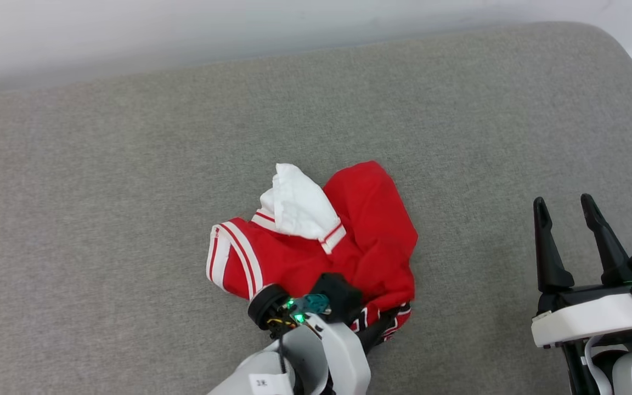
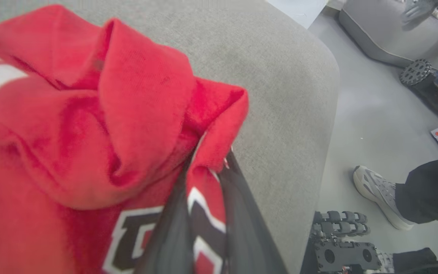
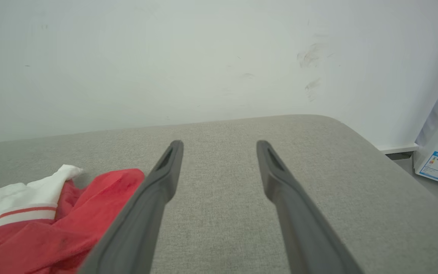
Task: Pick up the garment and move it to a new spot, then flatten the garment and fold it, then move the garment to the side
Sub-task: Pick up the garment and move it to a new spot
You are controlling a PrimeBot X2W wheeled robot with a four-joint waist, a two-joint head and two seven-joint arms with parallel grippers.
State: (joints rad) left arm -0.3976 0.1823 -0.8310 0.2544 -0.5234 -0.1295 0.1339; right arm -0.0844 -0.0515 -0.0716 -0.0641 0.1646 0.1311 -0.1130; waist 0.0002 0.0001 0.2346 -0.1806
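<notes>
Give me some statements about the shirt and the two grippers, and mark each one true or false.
1. The garment lies crumpled on the grey cushion. True.
2. The right gripper holds the garment. False: it is open, empty and apart from the garment.
3. Red cloth sits between the fingers of the left gripper. True.
4. The garment hangs over the cushion's edge. False: it lies wholly on the cushion.
5. A person's shoe stands on the floor beside the cushion. True.
</notes>
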